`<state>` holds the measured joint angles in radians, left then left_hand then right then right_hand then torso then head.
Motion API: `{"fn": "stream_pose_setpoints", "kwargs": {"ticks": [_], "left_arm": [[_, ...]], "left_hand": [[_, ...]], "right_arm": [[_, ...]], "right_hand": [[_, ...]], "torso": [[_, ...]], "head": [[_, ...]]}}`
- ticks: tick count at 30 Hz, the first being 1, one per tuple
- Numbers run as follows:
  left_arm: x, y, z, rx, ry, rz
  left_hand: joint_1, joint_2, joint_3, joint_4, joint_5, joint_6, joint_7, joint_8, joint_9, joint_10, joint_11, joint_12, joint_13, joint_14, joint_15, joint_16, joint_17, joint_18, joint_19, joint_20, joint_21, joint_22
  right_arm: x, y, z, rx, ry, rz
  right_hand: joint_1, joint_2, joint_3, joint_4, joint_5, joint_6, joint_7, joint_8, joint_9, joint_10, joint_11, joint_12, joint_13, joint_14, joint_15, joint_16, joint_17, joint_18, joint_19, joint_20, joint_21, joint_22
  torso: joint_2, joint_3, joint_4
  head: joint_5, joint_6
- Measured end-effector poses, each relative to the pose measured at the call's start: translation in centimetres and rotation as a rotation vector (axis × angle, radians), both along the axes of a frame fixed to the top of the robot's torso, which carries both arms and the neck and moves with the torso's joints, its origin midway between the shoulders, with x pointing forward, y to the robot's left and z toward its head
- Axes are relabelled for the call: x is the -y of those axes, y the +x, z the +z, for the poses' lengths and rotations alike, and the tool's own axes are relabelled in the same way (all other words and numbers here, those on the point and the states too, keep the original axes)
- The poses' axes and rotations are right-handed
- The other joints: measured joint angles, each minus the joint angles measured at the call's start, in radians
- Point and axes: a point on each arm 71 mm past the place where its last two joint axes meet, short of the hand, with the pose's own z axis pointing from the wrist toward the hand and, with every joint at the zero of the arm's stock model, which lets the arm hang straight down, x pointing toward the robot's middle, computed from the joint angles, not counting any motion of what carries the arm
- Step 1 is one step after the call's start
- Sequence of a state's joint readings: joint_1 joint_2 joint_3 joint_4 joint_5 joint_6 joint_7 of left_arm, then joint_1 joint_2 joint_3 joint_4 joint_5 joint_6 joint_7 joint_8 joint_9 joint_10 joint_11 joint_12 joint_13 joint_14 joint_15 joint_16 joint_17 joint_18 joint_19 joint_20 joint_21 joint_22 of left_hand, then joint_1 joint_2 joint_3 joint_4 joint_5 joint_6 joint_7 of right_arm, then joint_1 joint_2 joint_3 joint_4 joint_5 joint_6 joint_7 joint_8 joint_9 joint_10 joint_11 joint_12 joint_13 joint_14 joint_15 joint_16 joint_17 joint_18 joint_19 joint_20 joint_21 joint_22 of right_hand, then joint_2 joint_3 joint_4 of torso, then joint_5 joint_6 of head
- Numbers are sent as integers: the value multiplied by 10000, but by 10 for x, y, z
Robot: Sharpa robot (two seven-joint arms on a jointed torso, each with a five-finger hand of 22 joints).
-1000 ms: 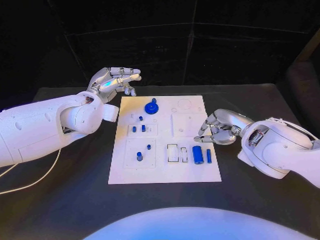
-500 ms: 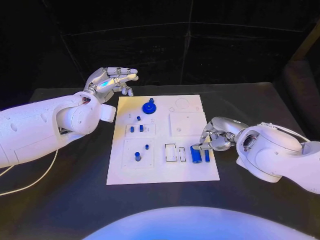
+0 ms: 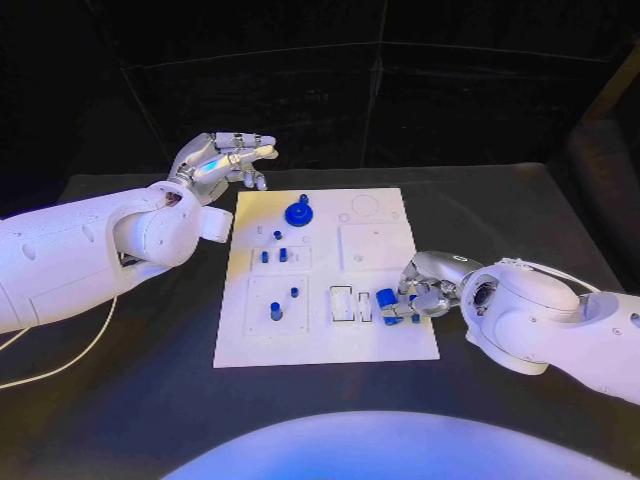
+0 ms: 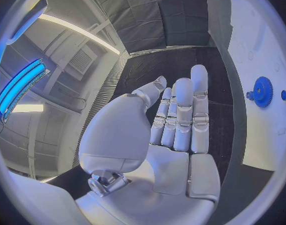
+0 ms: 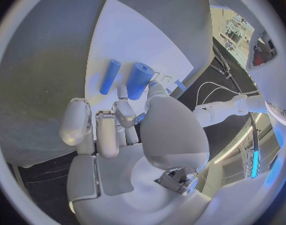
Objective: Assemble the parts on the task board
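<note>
Right hand [image 3: 424,292] at task board [image 3: 327,340] edge

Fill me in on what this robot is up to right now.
It is working at the white task board on a black table. The right hand is down at the board's right edge, fingertips at the thick blue cylinder, with a thinner blue rod lying beside it; a firm grip isn't clear. The left hand hovers open off the board's far left corner, near the blue gear.
</note>
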<state>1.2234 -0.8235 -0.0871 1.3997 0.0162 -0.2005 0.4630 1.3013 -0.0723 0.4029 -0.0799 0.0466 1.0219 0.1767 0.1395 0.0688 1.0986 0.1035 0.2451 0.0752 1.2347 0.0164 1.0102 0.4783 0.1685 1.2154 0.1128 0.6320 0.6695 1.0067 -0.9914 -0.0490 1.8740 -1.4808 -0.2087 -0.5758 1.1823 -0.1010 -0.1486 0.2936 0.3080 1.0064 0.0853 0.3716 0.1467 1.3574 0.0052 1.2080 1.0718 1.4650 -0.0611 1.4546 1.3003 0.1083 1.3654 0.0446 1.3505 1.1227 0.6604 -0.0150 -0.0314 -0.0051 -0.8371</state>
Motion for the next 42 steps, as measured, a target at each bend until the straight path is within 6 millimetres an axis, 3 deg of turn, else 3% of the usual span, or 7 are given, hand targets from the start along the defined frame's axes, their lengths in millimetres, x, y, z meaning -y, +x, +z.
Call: {"fn": "stream_pose_setpoints", "kwargs": {"ticks": [2,4,9,12,23,31,42], "left_arm": [[0,0,0,-1,0,1],[-1,0,0,-3,2,5],[-1,0,0,-6,1,-1],[-1,0,0,-9,-2,-9],[-3,0,0,-18,7,11],[-3,0,0,-26,10,15],[-3,0,0,-31,6,1]], "left_hand": [[0,0,0,0,0,0,0,0,0,0,0,0,0,0,0,0,0,0,0,0,0,0],[0,0,0,0,0,0,0,0,0,0,0,0,0,0,0,0,0,-1,0,-1,0,1],[0,0,0,0,0,0,0,0,0,0,0,0,0,0,0,0,1,0,0,0,0,1],[0,0,0,0,0,0,0,0,0,0,0,0,0,0,0,0,1,0,0,0,0,1],[0,0,0,0,0,0,0,0,0,0,0,0,0,0,0,0,1,0,0,0,0,3],[0,0,1,0,0,0,0,0,0,0,0,-1,0,0,0,0,2,0,0,0,0,3],[0,0,1,0,0,0,0,0,0,0,0,-1,0,0,0,0,2,0,0,0,0,4]], "right_arm": [[-1,0,-1,-29,-56,17],[-2,1,-3,-40,-123,44],[-6,3,-5,16,-157,104],[-9,3,-6,70,-133,134],[-9,-4,-5,394,234,3],[-12,-12,7,1033,1164,-138],[-31,-14,12,1205,2170,-74]], "right_hand": [[1,0,0,0,0,0,0,0,0,0,0,0,1,0,0,0,0,-6,0,0,0,0],[-13,14,0,0,0,0,0,52,28,0,0,0,16,0,0,0,-1,-159,0,0,0,15],[-57,71,0,0,82,-27,-33,177,88,1,0,0,73,0,1,0,38,-158,37,-38,42,57],[145,273,0,0,231,-26,-66,264,124,1,0,0,118,0,1,0,67,-158,37,-38,42,83],[666,793,30,-30,1484,-196,-127,522,57,13,-12,38,319,35,-34,92,79,-156,73,-74,85,161],[851,844,28,-29,2065,-86,-158,652,199,92,-91,38,440,-1,-69,148,77,-156,108,-109,155,237],[930,924,24,-26,2111,-87,-157,691,233,93,-91,38,452,-1,-68,186,76,-156,107,-109,155,283]], "torso": [[1,0,1],[2,0,1],[4,-1,2],[5,-2,4],[6,-1,3],[-2,-6,-11],[2,-12,12]], "head": [[7,-2],[11,-4],[13,-5],[14,-14],[73,-29],[67,-21],[107,-28]]}}
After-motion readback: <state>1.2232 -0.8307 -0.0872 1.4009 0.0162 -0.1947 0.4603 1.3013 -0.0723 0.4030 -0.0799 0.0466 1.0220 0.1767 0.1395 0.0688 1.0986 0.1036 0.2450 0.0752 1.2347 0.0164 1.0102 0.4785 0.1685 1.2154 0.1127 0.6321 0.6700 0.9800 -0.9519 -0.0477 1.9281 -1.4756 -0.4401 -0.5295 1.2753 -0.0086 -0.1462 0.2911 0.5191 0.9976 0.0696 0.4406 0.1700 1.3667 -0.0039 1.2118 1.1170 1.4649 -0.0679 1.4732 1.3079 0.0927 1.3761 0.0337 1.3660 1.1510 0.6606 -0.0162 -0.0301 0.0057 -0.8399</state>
